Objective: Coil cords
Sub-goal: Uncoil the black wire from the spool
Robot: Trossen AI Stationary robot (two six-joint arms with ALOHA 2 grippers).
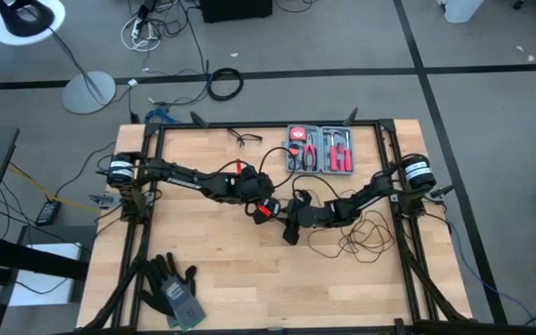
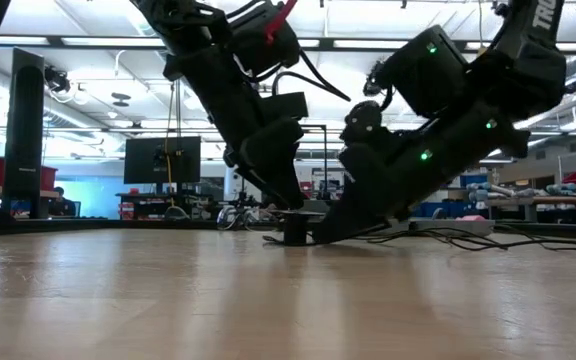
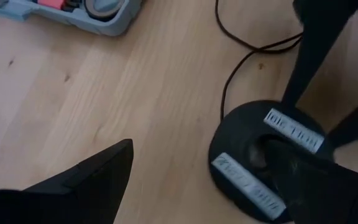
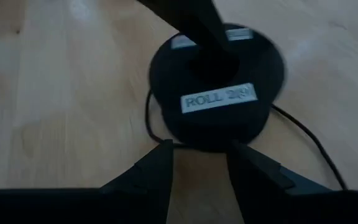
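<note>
The cord's round black puck (image 4: 219,87), with white labels on top, lies flat on the wooden table near its middle. Its thin black cord (image 3: 229,81) runs off to a loose tangle (image 1: 361,233) at the table's right. My left gripper (image 3: 197,155) comes slanting down from the left and stands wide open at the puck. My right gripper (image 4: 201,155) comes low from the right, slightly open. Its fingertips stand right at the puck's rim, where a strand of cord (image 4: 157,134) passes. My left gripper has one finger (image 3: 303,180) slanting down from above into the hollow middle of the puck (image 3: 260,149). Its other finger (image 3: 98,180) stands well outside, over bare wood. The puck stays flat on the table. Whether my right gripper touches the puck or the cord I cannot tell.
A grey case of red-handled tools (image 1: 321,149) lies at the far side, and a small black wire item (image 1: 245,138) lies to its left. A pair of dark gloves (image 1: 175,288) lies at the near left. Bare wood stretches between the gloves and the arms.
</note>
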